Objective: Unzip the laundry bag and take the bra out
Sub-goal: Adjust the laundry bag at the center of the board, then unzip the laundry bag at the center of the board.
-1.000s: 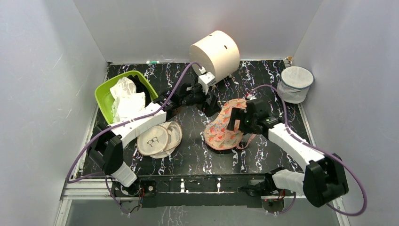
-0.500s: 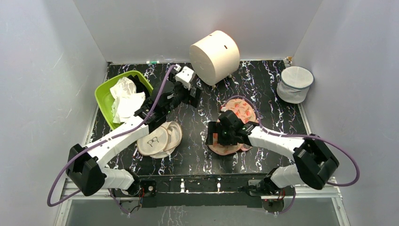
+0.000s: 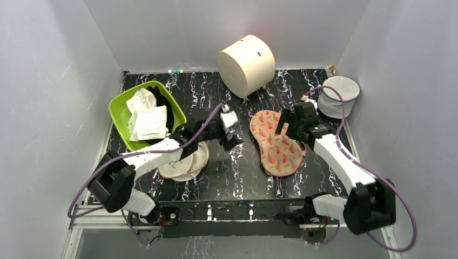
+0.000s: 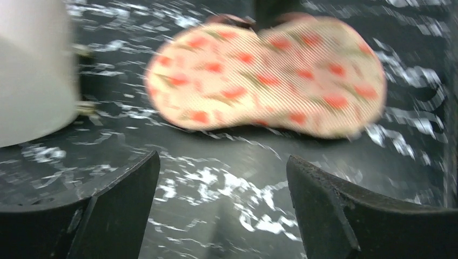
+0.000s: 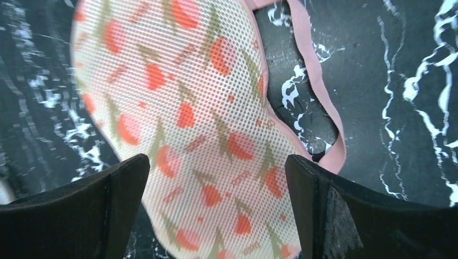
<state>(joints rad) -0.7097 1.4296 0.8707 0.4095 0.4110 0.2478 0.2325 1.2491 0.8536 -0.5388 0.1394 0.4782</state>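
The laundry bag [image 3: 275,143] lies closed and flat on the black marbled table, right of centre, peach with orange-red print. It fills the right wrist view [image 5: 189,124], with a pink strap loop [image 5: 324,108] beside it, and shows blurred in the left wrist view [image 4: 270,75]. My right gripper [image 3: 284,125] is open, just above the bag's far right side. My left gripper [image 3: 233,136] is open and empty over bare table to the left of the bag. The bra is not in view.
A green bin [image 3: 145,112] of white and dark cloths stands at the left. Beige round discs [image 3: 183,159] lie under my left arm. A cream cylinder [image 3: 246,63] lies at the back, also in the left wrist view [image 4: 32,65]. A white mesh basket [image 3: 338,95] stands at the back right.
The bag has been turned and now lies flat, slanting from back left to front right. My right gripper has pulled back to the bag's far right. My left gripper has swung down toward the table centre.
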